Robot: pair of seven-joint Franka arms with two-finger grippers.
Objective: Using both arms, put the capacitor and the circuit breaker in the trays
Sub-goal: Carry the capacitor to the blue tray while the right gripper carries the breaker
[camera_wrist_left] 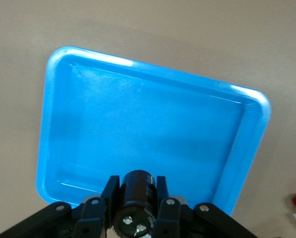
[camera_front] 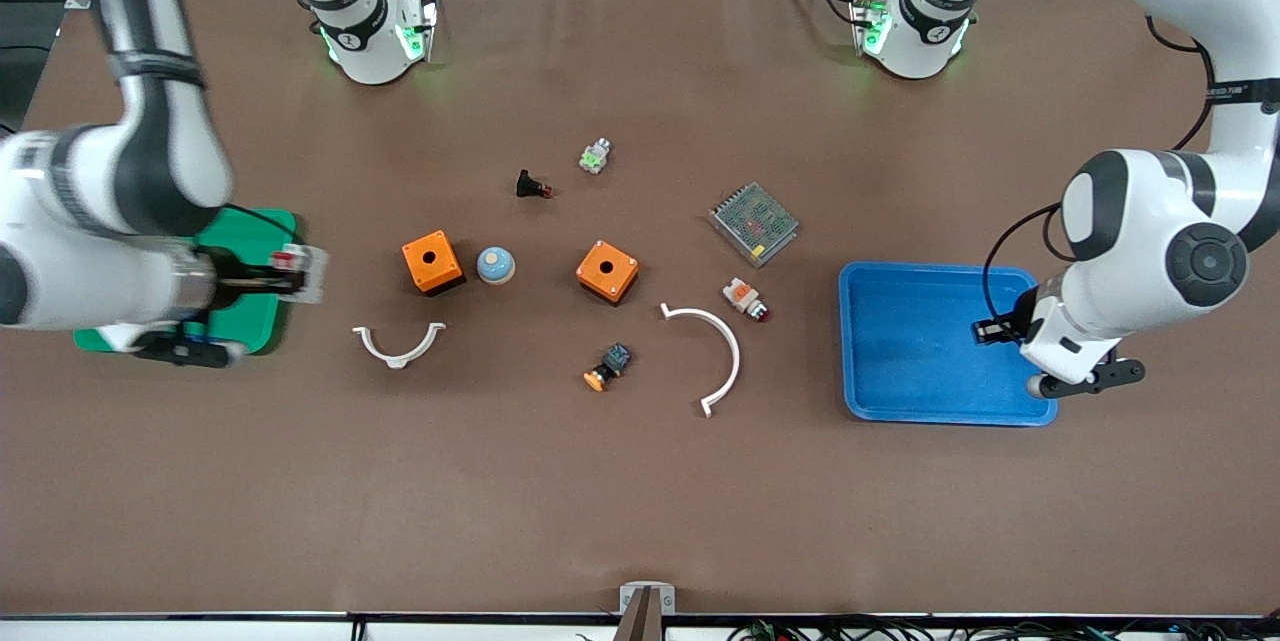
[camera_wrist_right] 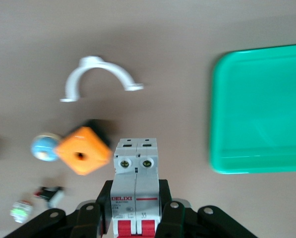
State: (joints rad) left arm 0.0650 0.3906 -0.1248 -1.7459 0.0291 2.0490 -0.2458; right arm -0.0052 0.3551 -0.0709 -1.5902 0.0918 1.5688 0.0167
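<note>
Left gripper: jaws clamped on the capacitor, held by its black barrel with the silver-marked terminal end toward the wrist. It hangs over the blue tray at the left arm's end of the table, near the tray's middle rather than its edge. Judgement: the grip across the barrel keeps the cylinder from rolling, and the position suits a release into this tray.

Right gripper: jaws clamped on the circuit breaker, a white two-pole unit held by its side faces, red levers toward the wrist. It is over the table just beside the green tray, not yet over it. Judgement: that tray is the likely destination, with a short carry remaining.

Outward from it lie an orange box, a blue-white dome button and a white curved clamp.

Not verifiable: the front view shows the capacitor only as a dark speck at the left gripper; the right arm hides part of the green tray there.
</note>
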